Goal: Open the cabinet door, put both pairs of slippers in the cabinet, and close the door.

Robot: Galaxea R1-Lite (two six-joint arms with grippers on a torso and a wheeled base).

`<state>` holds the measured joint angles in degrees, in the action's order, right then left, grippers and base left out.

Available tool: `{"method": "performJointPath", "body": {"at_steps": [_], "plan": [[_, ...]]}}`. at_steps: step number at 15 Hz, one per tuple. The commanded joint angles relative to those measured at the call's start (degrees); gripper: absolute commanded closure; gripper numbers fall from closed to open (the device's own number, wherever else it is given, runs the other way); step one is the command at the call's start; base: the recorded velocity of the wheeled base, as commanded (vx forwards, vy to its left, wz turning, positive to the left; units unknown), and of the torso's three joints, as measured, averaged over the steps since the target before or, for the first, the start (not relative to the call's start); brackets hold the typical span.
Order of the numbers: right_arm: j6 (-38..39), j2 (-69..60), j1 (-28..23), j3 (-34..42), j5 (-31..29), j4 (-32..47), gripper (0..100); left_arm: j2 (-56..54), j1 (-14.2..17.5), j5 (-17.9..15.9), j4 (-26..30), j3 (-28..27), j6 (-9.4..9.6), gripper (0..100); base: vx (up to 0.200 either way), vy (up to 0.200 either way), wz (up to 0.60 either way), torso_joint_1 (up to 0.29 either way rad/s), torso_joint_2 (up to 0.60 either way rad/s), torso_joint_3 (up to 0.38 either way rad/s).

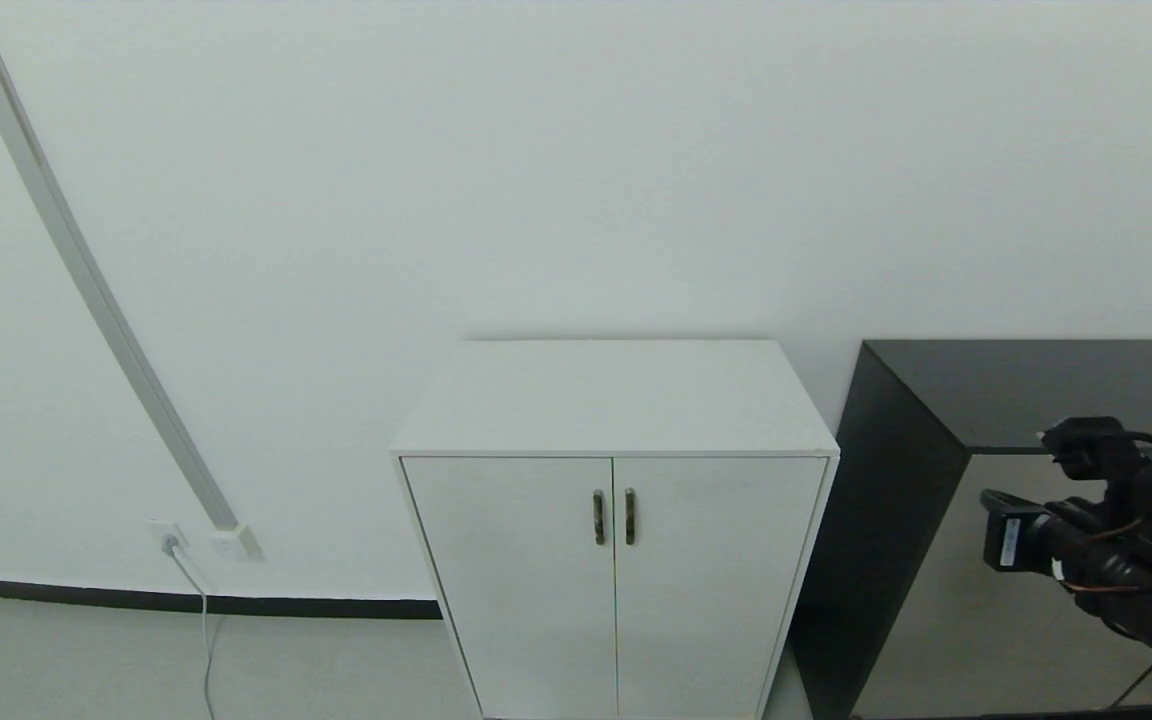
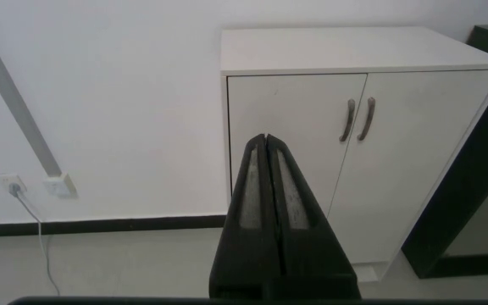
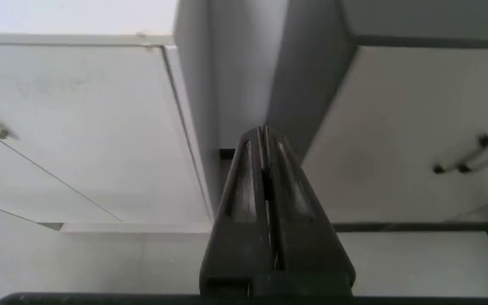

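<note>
White cabinet [image 1: 616, 400], smooth rigid board with square edges, stands against the wall [image 1: 576, 180] just beside a black unit [image 1: 896, 480], both doors [image 1: 526, 580] shut. The doors should swing lightly; the best hold is a slim upright metal handle [image 1: 598, 517] at the centre seam. Left gripper [image 2: 265, 137] and right gripper [image 3: 265, 131]: fingers pressed together, holding nothing.

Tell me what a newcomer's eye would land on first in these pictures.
The white cabinet stands against the pale wall, both doors shut, its two dark handles side by side at the middle seam. Beside it, on the robot's right, stands a black cabinet. The left end effector, shut, points towards the white cabinet's front.
</note>
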<state>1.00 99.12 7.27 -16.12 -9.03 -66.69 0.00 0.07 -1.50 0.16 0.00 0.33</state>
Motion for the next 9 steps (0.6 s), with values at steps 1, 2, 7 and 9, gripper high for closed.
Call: {"method": "performJointPath", "body": {"at_steps": [1,2,7,9], "plan": [[-0.56,-8.07,-2.26,5.39,1.30,0.07,100,0.00,0.01,0.01,0.02,0.00,0.02,100,0.000,0.000,0.00,0.000,0.00,0.000],[-0.56,-10.18,-2.61,7.15,1.47,0.07,100,0.00,0.01,0.01,0.02,0.00,0.02,100,0.000,0.000,0.00,0.000,0.00,0.000],[-0.65,-20.90,-2.87,14.45,1.56,0.60,100,0.00,0.01,-0.08,0.02,0.00,0.02,100,0.000,0.000,0.00,0.000,0.00,0.000],[-0.65,-25.38,-2.87,15.76,1.56,3.68,100,0.00,0.01,0.01,0.02,0.00,0.02,100,0.000,0.000,0.00,0.000,0.00,0.000]]}}
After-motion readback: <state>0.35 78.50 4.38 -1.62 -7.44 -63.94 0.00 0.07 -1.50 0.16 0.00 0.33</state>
